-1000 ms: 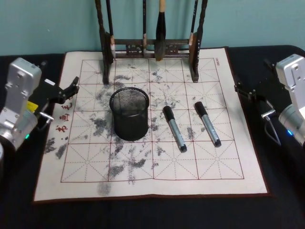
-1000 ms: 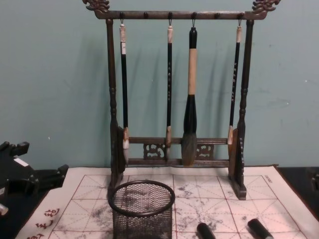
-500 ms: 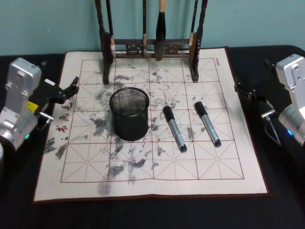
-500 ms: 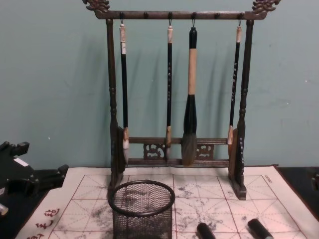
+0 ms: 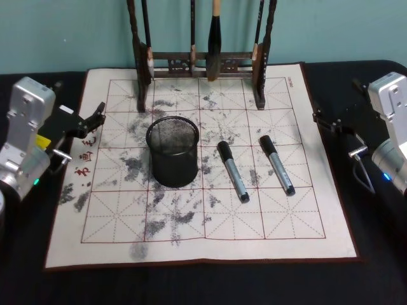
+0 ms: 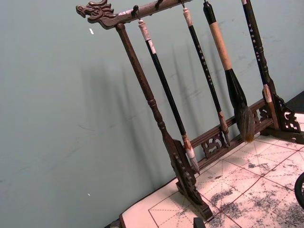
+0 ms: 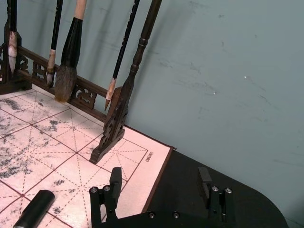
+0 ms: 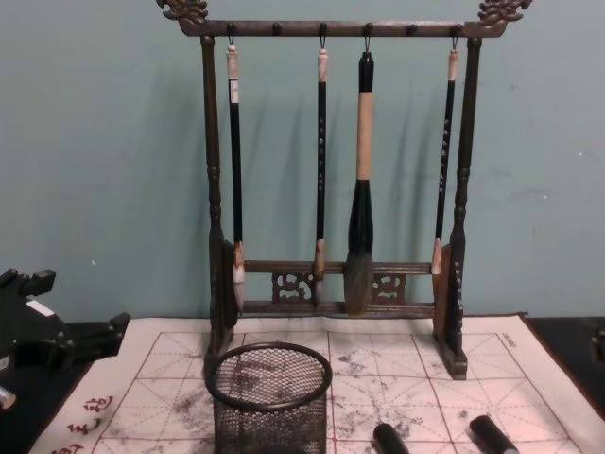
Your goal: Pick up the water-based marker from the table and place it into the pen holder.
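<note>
Two grey markers with black caps lie on the table's grid mat (image 5: 210,235): one marker (image 5: 233,171) just right of the pen holder, the other marker (image 5: 277,164) farther right. The pen holder (image 5: 172,150), a black mesh cup, stands upright left of centre and looks empty. Their caps (image 8: 389,439) (image 8: 492,435) and the pen holder (image 8: 270,397) show low in the chest view. My left gripper (image 5: 95,117) hovers open at the mat's left edge. My right gripper (image 5: 321,119) is open at the mat's right edge, holding nothing, its fingers (image 7: 114,183) wide apart above the table.
A tall dark wooden brush rack (image 5: 203,63) with several hanging brushes stands at the back of the mat, against a teal wall. Dark tabletop (image 5: 191,286) surrounds the mat on three sides. Red characters (image 5: 86,155) mark the mat's left edge.
</note>
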